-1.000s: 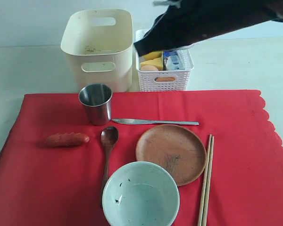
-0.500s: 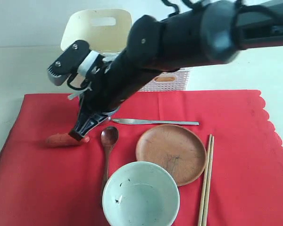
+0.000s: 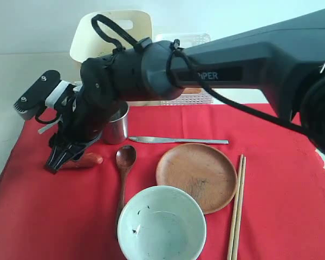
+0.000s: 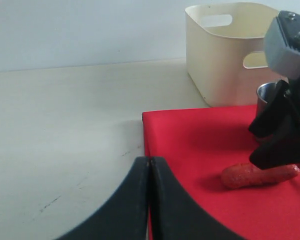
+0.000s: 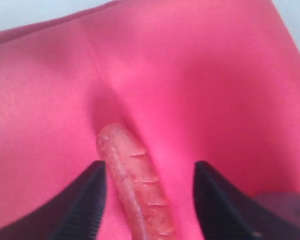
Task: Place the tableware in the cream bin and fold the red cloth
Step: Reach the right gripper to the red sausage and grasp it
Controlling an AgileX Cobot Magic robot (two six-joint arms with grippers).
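Note:
My right gripper (image 3: 66,157) has reached across to the left side of the red cloth (image 3: 276,162). It stands open, with its fingers either side of a sausage (image 5: 136,185) without touching it. Its arm partly hides the steel cup (image 3: 117,128) and most of the cream bin (image 3: 111,28). The knife (image 3: 179,141), dark spoon (image 3: 124,165), brown plate (image 3: 196,176), pale bowl (image 3: 161,225) and chopsticks (image 3: 236,208) lie on the cloth. My left gripper (image 4: 149,161) is shut and empty, raised and facing the cloth's left edge (image 4: 146,130); it does not show in the exterior view.
A white lattice basket (image 3: 190,97) stands behind the arm, beside the cream bin (image 4: 225,55). The sausage (image 3: 90,159) lies left of the spoon. Bare pale table (image 4: 65,125) stretches left of the cloth. The right arm (image 3: 233,59) spans the back of the scene.
The right arm swung from above the white basket down and left across the cloth. Its open gripper now straddles the sausage. The tableware has not moved.

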